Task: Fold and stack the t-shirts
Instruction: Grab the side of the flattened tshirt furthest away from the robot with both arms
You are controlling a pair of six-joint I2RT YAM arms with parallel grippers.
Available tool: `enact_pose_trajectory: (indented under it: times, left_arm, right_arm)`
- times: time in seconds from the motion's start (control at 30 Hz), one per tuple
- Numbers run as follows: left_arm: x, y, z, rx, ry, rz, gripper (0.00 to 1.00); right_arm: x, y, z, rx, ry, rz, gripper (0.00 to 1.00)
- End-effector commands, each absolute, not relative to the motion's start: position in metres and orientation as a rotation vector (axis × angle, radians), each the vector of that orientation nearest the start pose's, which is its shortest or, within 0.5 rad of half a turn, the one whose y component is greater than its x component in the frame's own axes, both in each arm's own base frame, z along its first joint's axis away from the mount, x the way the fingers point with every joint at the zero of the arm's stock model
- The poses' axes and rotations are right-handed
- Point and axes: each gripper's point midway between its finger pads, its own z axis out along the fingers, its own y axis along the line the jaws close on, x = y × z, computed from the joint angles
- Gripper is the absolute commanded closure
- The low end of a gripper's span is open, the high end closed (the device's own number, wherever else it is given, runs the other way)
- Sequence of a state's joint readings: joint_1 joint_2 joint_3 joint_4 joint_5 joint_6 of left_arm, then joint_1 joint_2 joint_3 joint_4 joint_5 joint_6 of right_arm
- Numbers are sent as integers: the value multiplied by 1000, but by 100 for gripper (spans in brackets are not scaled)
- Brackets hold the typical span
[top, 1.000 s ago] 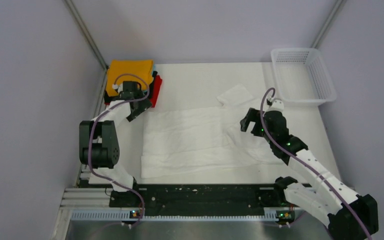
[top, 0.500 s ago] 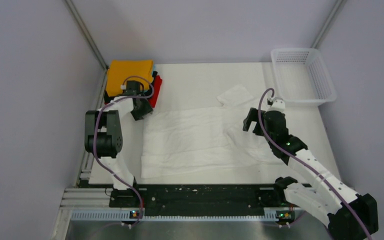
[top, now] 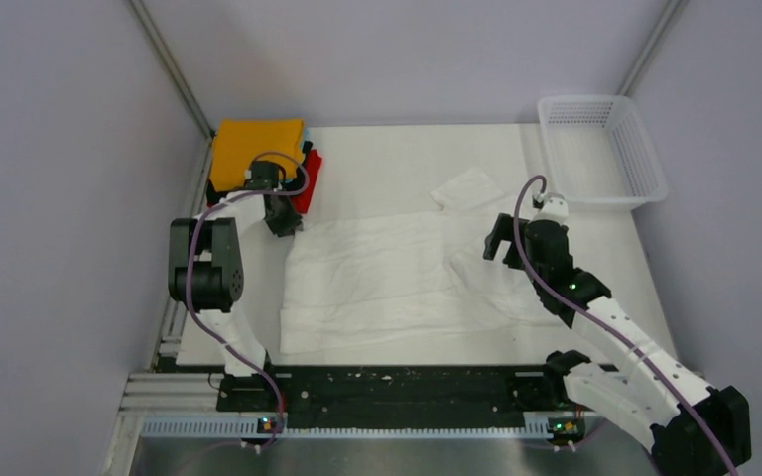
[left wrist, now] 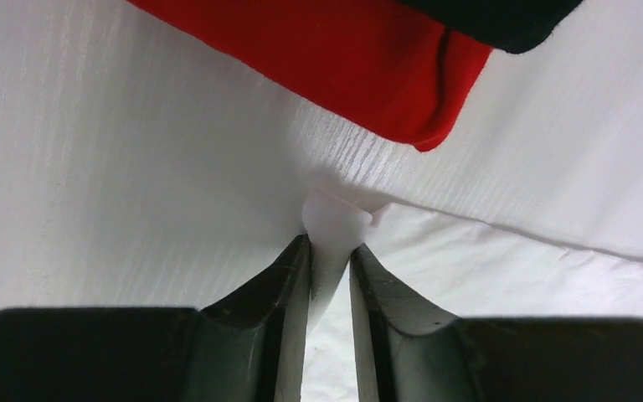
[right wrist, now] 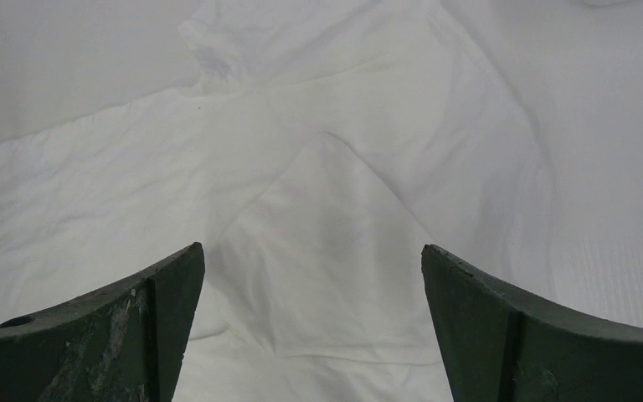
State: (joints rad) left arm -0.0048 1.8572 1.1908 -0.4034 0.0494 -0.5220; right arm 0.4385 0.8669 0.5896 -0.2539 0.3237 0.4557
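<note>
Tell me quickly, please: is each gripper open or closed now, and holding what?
Left gripper: closed on a corner of the white t-shirt.
Right gripper: open, holding nothing, over the same shirt.

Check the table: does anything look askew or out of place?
The wrinkled white cloth t-shirt lies unfolded, one sleeve crumpled toward the far edge. In the stack, the folded red shirt sticks out sideways beneath the folded orange shirt.

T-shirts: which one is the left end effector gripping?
The white t-shirt, spread out unfolded; the left end effector pinches its corner. The orange t-shirt and red t-shirt lie folded nearby.
</note>
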Motion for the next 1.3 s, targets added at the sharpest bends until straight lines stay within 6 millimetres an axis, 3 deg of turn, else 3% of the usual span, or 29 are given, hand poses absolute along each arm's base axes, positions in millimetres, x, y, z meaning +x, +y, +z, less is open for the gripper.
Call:
enact_pose_trajectory:
  times: [0.0,0.2,0.43,0.5,0.83,0.97,1.13,1.27]
  left_arm:
    - [411,-35,27,-646,2586,-259,75]
    - [415,-37,42,-620,2562,-287,100]
    - [416,-40,47,-620,2536,-313,100]
    - [415,-38,48,-623,2532,-304,100]
    - [417,-35,52,-672,2507,-284,100]
    - [418,-33,51,-698,2498,-269,100]
    - [419,-32,52,-709,2493,-267,100]
    - [418,-32,51,-715,2493,-265,100]
  right_arm:
    - [283,91,159,230,2032,224,1]
    - [290,98,180,250,2022,255,1]
    - [331,119,215,256,2045,263,1]
    - [353,131,209,229,2099,271,1]
    - [511,135,151,165,2209,26,5]
    - [560,136,110,176,2263,-56,7]
    - [588,137,65,177,2326,-102,13]
    - [585,136,40,188,2371,-119,20]
